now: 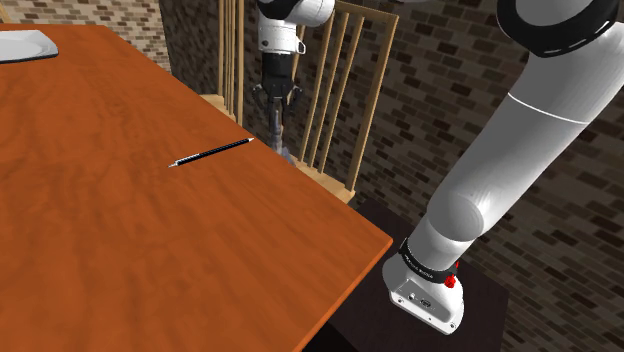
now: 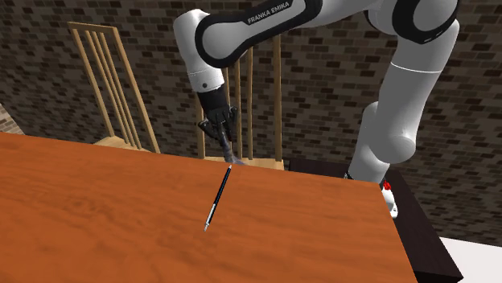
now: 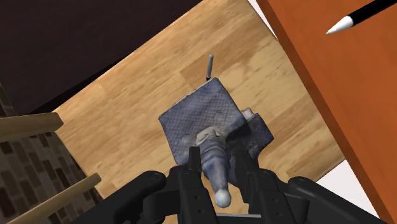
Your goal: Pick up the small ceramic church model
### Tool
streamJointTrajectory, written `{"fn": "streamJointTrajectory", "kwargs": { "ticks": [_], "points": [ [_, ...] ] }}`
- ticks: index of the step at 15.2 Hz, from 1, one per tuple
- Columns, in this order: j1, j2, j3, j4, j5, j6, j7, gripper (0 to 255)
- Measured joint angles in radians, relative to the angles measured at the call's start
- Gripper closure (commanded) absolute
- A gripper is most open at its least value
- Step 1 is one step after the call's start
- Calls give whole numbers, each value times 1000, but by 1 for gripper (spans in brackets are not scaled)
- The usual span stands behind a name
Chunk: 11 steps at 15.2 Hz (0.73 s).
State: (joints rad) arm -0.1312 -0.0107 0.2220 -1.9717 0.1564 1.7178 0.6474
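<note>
clasping church model [image 3: 197, 118], tool [image 3: 218, 154] hangs over chair seat [image 3: 114, 121].

One brand name can be read, on the arm.

"FRANKA EMIKA" stands in white capitals on a dark strip of the white arm [image 2: 268, 14], along the link that reaches out over the counter [image 2: 121, 217] in the second exterior view. In the shoulder view, a black band [image 1: 424, 266] round the arm's lowest link carries a row of small pale lettering, too small to make out.
</note>
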Motion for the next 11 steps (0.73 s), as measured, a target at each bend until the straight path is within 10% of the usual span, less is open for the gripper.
{"fn": "streamJointTrajectory", "kwargs": {
  "ticks": [11],
  "points": [
    [-3, -18, -3, 122, 1, -139, 15, 255]
  ]
}}
